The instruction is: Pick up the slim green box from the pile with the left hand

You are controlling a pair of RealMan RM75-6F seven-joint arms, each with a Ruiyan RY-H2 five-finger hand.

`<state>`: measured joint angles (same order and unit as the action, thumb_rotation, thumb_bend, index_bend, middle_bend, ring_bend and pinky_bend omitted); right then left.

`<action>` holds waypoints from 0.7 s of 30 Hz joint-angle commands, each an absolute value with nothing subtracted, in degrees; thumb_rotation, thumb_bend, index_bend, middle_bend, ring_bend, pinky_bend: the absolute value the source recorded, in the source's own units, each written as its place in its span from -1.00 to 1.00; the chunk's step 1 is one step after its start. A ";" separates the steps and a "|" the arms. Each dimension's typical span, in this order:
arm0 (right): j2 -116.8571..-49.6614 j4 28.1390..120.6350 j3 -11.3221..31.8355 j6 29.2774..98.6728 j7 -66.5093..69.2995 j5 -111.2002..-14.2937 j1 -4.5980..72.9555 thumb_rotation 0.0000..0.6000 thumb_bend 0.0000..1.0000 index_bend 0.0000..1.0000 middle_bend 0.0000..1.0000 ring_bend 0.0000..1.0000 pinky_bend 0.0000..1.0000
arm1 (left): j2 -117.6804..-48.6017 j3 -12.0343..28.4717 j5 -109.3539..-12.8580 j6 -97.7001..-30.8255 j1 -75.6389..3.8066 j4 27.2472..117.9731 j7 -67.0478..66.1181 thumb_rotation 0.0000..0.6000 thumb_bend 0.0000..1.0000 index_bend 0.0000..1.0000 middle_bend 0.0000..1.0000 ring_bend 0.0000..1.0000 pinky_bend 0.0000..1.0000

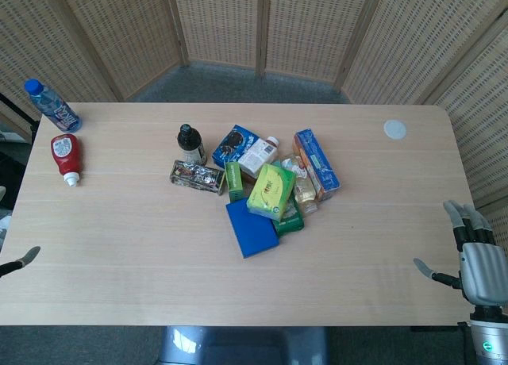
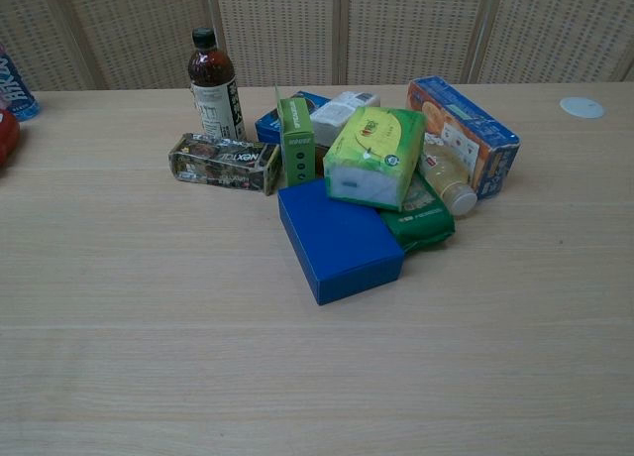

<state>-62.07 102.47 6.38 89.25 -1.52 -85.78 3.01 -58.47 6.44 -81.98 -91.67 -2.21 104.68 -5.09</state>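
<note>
Only a fingertip of the left hand (image 1: 22,259) shows at the table's edge, its grasp empty, well apart from the slim green cardboard box (image 1: 234,181), standing on edge between the foil-printed carton (image 1: 197,177) and the flat blue box (image 1: 252,227); probably light, stiff, best pinched across its broad faces.

left hand (image 1: 22,259): only a fingertip in frame | red bottle (image 2: 5,134): cut by edge

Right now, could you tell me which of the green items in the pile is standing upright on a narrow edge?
The slim green box, upright between the dark foil box and the blue box. The lime tissue pack and green pouch lie flat.
</note>
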 commanded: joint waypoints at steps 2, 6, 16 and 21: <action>-62.04 102.49 6.36 89.27 -1.48 -85.84 2.99 0.70 -1.00 -1.00 -1.00 -1.00 -1.00 | -58.42 6.36 -82.09 -91.55 -2.22 104.71 -5.08 1.00 -1.00 -1.00 -1.00 -1.00 -1.00; -62.06 102.54 6.31 89.28 -1.61 -85.93 2.98 0.72 -1.00 -1.00 -1.00 -1.00 -1.00 | -58.38 6.09 -82.51 -91.09 -2.36 104.78 -4.98 1.00 -1.00 -1.00 -1.00 -1.00 -1.00; -62.14 102.42 6.67 88.86 -1.55 -84.85 3.09 0.71 -1.00 -1.00 -1.00 -1.00 -1.00 | -59.16 6.27 -83.58 -85.63 -6.21 104.79 -7.20 1.00 -1.00 -1.00 -1.00 -1.00 -1.00; -62.36 102.23 6.57 88.19 -1.82 -84.70 3.38 0.71 -1.00 -1.00 -1.00 -1.00 -1.00 | -58.78 9.20 -82.31 -77.92 -13.08 107.04 -13.05 1.00 -1.00 -1.00 -1.00 -1.00 -1.00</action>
